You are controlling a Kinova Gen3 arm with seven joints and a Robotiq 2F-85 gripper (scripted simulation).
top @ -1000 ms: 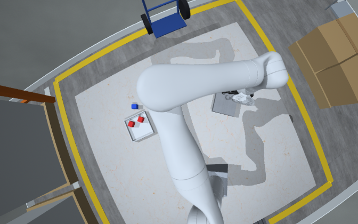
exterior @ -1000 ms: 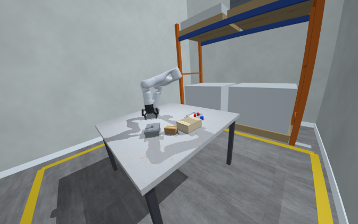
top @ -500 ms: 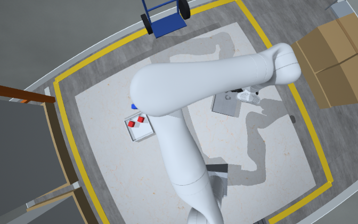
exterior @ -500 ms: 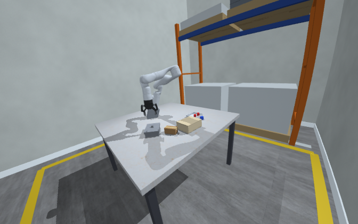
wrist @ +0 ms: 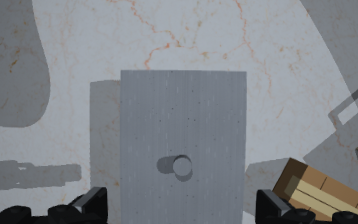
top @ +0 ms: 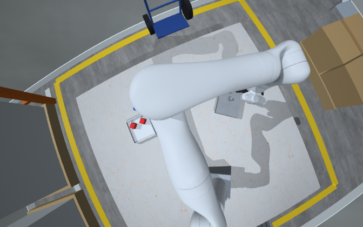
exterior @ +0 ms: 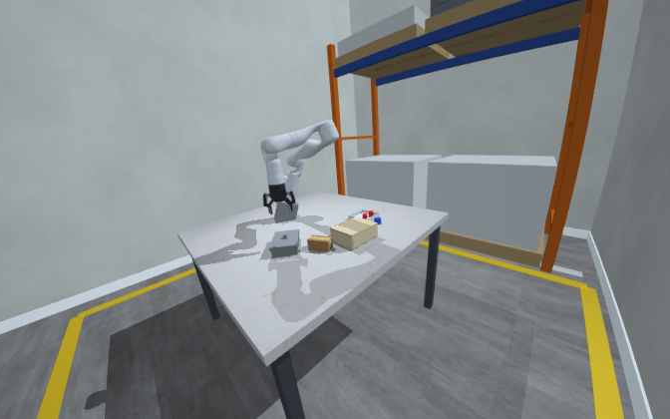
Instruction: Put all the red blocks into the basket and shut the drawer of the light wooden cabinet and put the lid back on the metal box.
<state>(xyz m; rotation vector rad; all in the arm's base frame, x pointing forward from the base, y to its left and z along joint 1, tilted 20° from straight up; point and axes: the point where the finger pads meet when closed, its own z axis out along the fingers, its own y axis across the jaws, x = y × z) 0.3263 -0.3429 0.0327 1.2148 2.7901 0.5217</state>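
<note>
The grey metal box (exterior: 286, 250) stands on the table with its lid (wrist: 183, 150) on; the lid's round knob (wrist: 182, 166) faces up. My gripper (wrist: 181, 206) hovers above it, open and empty, with a finger on each side of the lid; it also shows in the side view (exterior: 278, 204). The white basket (top: 141, 128) holds two red blocks (top: 133, 125) (top: 142, 120). A blue block (exterior: 378, 219) lies on the table beside the basket. The light wooden cabinet (exterior: 353, 232) stands near the basket; I cannot tell how its drawer stands.
A small dark wooden box (exterior: 319, 242) stands between the metal box and the cabinet; it shows at the right of the wrist view (wrist: 321, 192). My arm hides much of the table from above.
</note>
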